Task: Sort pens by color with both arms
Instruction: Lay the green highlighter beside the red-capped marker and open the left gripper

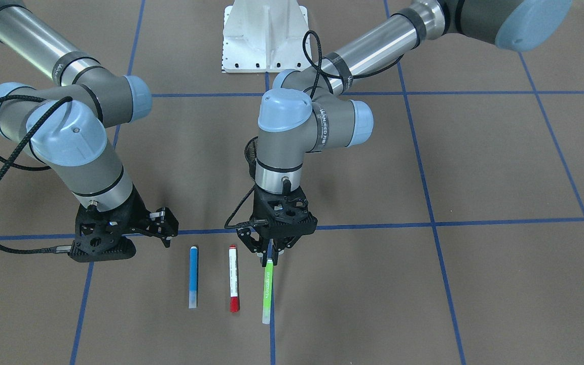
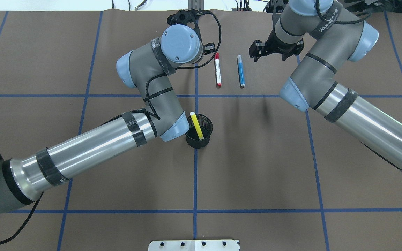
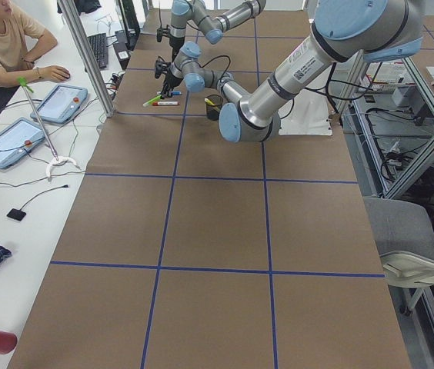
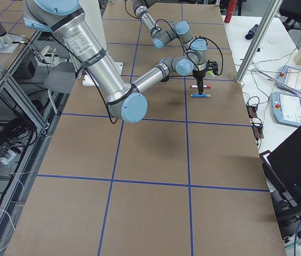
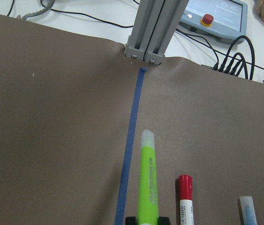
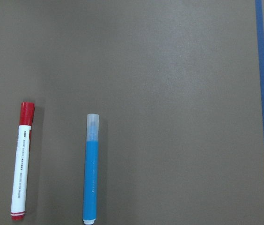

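Observation:
My left gripper (image 1: 269, 255) is shut on the near end of the green pen (image 1: 267, 291), which lies low along a blue tape line. In the left wrist view the green pen (image 5: 147, 183) runs forward from between the fingertips (image 5: 159, 219). The red-capped white pen (image 1: 232, 278) and the blue pen (image 1: 193, 276) lie parallel beside it on the table. My right gripper (image 1: 169, 231) hovers open and empty just past the blue pen (image 2: 240, 70). The yellow pen (image 2: 197, 125) stands in the black mesh cup (image 2: 198, 140). The left arm hides the green pen from overhead.
The white mounting base (image 1: 264, 35) sits at the robot's side of the table. An aluminium post (image 5: 153, 28) and a teach pendant (image 5: 216, 18) stand beyond the table's far edge. A seated person (image 3: 1, 46) is at the side table.

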`<state>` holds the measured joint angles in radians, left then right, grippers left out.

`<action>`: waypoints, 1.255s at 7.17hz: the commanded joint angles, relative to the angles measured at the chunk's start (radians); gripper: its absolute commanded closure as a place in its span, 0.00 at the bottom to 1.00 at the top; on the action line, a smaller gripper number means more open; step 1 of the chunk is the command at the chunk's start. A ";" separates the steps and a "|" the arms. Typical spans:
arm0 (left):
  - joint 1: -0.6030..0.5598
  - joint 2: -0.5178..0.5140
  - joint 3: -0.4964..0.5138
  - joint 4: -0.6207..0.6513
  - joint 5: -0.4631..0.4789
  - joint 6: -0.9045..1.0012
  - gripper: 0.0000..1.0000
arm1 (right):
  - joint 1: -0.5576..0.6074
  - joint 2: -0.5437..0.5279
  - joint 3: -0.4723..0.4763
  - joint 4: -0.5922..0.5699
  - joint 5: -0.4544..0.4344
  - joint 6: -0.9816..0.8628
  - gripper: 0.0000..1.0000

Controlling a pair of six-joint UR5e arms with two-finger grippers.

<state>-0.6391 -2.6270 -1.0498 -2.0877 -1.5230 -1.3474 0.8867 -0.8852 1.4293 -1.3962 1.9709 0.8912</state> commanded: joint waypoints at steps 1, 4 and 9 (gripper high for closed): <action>0.013 -0.002 0.001 -0.002 0.000 0.004 0.90 | 0.000 -0.001 -0.003 -0.001 -0.001 0.000 0.01; 0.021 -0.001 0.001 -0.002 0.000 0.033 0.83 | 0.000 0.000 -0.003 -0.001 -0.003 0.002 0.01; 0.021 0.005 -0.010 -0.002 0.000 0.111 0.20 | 0.000 0.000 -0.001 -0.001 -0.004 0.002 0.01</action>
<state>-0.6184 -2.6230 -1.0581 -2.0888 -1.5233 -1.2472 0.8867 -0.8851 1.4273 -1.3975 1.9678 0.8917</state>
